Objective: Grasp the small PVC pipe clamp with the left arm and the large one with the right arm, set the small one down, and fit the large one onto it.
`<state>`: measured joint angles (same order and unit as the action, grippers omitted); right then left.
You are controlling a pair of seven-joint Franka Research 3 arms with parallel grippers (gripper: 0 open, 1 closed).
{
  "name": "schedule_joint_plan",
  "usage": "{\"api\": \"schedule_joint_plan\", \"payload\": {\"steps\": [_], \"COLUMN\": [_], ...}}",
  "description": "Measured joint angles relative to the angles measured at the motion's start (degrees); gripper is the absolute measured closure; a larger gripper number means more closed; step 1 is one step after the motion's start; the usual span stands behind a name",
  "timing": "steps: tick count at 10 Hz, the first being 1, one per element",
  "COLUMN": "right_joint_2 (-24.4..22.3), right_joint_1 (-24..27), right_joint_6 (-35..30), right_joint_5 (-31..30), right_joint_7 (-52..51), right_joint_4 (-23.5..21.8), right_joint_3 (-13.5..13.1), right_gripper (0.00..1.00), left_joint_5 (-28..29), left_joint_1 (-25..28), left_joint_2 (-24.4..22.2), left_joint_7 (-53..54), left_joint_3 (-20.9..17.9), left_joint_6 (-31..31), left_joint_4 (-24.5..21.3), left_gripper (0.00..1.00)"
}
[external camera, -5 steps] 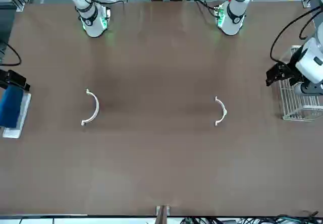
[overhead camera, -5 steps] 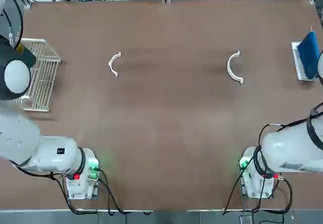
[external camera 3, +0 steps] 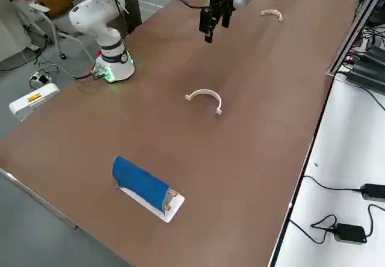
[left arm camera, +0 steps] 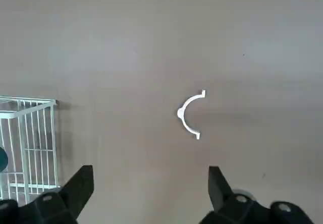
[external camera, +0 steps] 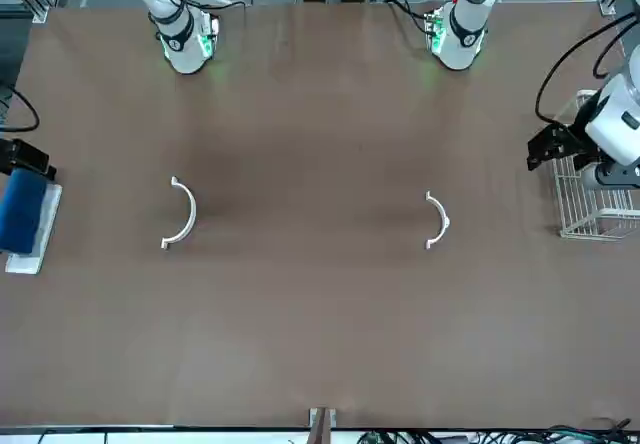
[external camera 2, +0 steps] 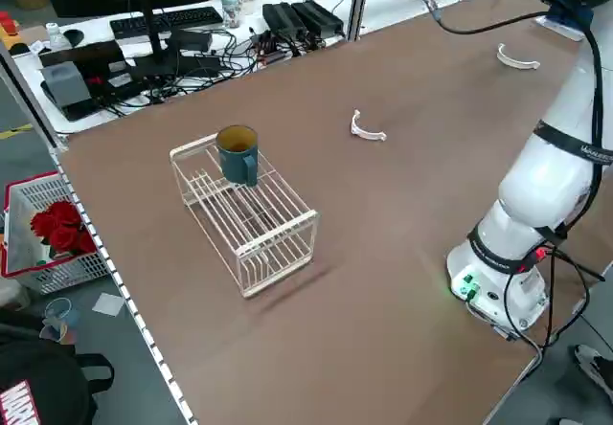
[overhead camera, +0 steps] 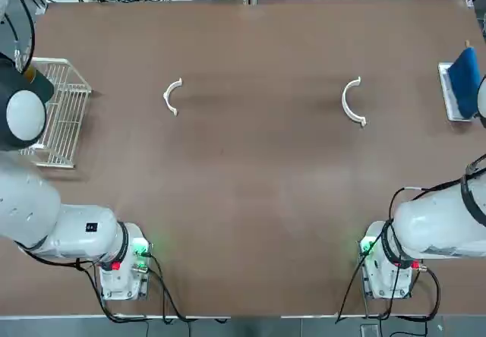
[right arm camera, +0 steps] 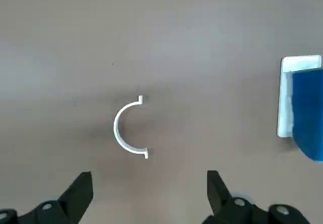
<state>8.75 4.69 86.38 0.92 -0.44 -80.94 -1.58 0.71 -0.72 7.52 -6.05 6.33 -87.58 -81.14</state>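
The small PVC pipe clamp [overhead camera: 171, 96] [left arm camera: 191, 115] lies on the brown table's left half, a tight white arc. The large one [overhead camera: 351, 102] [right arm camera: 128, 128] lies on the right half, level with it and visibly wider. Both arms are raised high and touch neither clamp. My left gripper [left arm camera: 149, 186] [external camera: 548, 148] hangs open over the table near the wire rack, with the small clamp ahead of its fingers. My right gripper [right arm camera: 147, 188] [external camera 3: 212, 21] is open too and holds nothing, well above the large clamp's near side.
A white wire rack [overhead camera: 59, 113] [external camera 2: 244, 210] stands at the table's left edge with a teal mug [external camera 2: 237, 152] on it. A blue block on a white base [overhead camera: 460, 86] [external camera 3: 143, 184] sits at the right edge. Cables run behind the far edge.
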Motion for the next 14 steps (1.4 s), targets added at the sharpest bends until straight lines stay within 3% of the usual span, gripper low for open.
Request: {"api": "schedule_joint_plan", "payload": {"steps": [2,3,7,10,13,14], "right_joint_2": [0.25,0.36,0.39,0.15,1.66,3.18], "right_joint_1": [-0.78,-1.17,-2.03,-2.99,-3.27,-3.27], "right_joint_6": [2.54,6.55,27.31,46.34,58.82,61.51], "right_joint_5": [0.11,0.13,0.15,0.15,0.14,0.14], "right_joint_7": [0.01,0.05,4.47,6.7,9.08,9.13], "right_joint_4": [-4.01,-8.59,-30.78,-45.86,-53.93,-54.83], "right_joint_3": [1.11,2.07,7.15,10.0,11.08,11.04], "right_gripper": [0.0,0.0,0.0,0.0,0.06,0.14], "left_joint_5": [0.0,-0.01,-0.02,0.6,0.79,1.44], "left_joint_1": [1.13,1.38,-0.23,-0.97,-1.26,-1.95], "left_joint_2": [1.09,2.3,5.11,4.69,5.52,7.0], "left_joint_7": [0.01,0.02,-2.53,-4.81,-5.26,-5.26], "left_joint_3": [-0.19,-0.23,0.16,1.61,1.84,1.87], "left_joint_6": [-0.79,-3.64,-21.42,-29.92,-44.83,-48.8], "left_joint_4": [-0.56,-2.33,-17.3,-29.28,-40.16,-41.73], "left_gripper": [0.0,0.0,0.07,0.11,0.14,0.14]}}
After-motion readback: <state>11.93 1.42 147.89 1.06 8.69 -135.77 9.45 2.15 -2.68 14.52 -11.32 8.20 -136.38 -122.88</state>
